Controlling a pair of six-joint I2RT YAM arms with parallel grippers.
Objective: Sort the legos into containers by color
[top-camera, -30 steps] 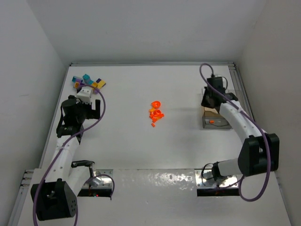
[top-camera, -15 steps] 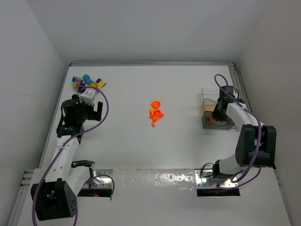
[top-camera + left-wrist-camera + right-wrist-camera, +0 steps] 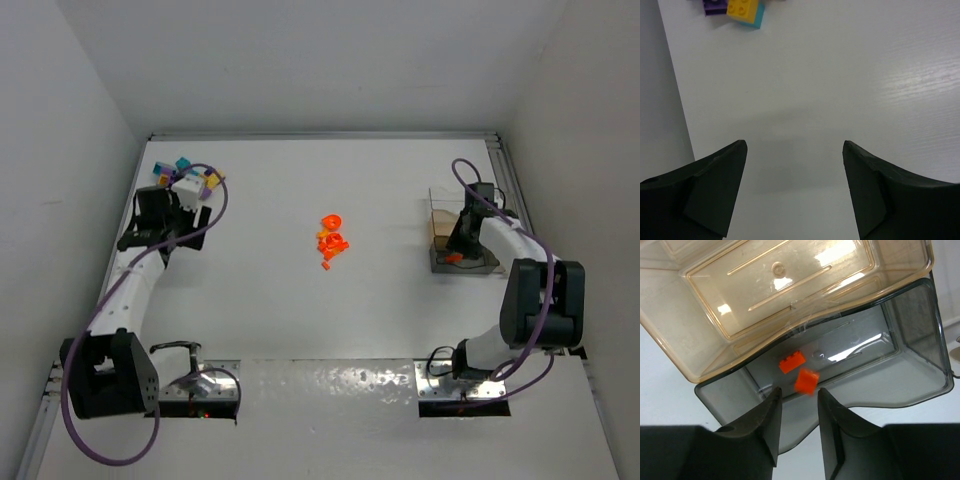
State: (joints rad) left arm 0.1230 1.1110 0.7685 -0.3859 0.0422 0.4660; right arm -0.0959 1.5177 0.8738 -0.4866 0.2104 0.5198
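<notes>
Hovering over the grey bin (image 3: 920, 340) of the bins (image 3: 465, 262) on the right, the right gripper (image 3: 798, 395) has come down since a second ago. Its jaws are now parted with nothing pinched. One orange brick (image 3: 806, 381) is blurred just off its tips, and a second orange brick (image 3: 792, 362) lies on the bin floor. The tan bin (image 3: 775, 295) touches alongside. The left gripper (image 3: 794, 147), spread wide and empty, is still over bare table, short of the mixed bricks (image 3: 185, 175) in the far-left corner. The orange pile (image 3: 331, 240) in the middle of the table (image 3: 400, 180) is unchanged.

Overhead wide, right wrist close, containers (image 3: 775, 290) shared
</notes>
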